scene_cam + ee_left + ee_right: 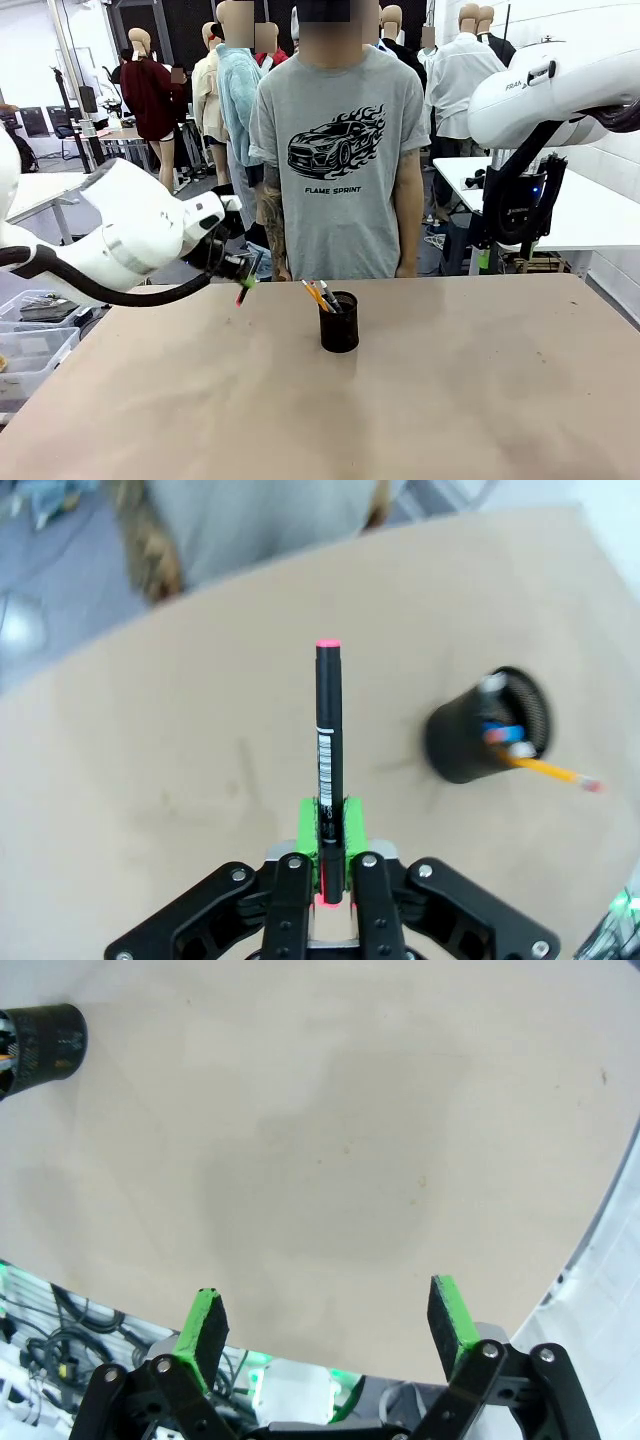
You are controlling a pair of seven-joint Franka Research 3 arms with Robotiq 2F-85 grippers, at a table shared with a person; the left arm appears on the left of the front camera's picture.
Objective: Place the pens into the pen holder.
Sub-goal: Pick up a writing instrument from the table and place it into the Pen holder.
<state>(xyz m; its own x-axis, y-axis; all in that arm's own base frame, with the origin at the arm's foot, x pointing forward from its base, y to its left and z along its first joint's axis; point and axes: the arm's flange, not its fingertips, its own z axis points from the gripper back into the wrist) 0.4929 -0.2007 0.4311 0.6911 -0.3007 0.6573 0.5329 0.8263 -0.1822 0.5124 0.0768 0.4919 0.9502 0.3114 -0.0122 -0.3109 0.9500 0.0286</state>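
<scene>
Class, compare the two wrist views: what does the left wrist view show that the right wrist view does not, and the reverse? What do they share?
Left wrist view, not the right: the left gripper shut on the black pen with the pink-red end, and the person's grey shirt. Right wrist view, not the left: the right gripper, open and holding nothing. Both: the pen holder with pens inside, standing on the table.

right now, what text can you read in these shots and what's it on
"FLAME SPRINT": on the person's T-shirt.
"FRA": on the right arm, rest hidden.
Label on the pen in the left hand: barcode and print too small to read.
</scene>
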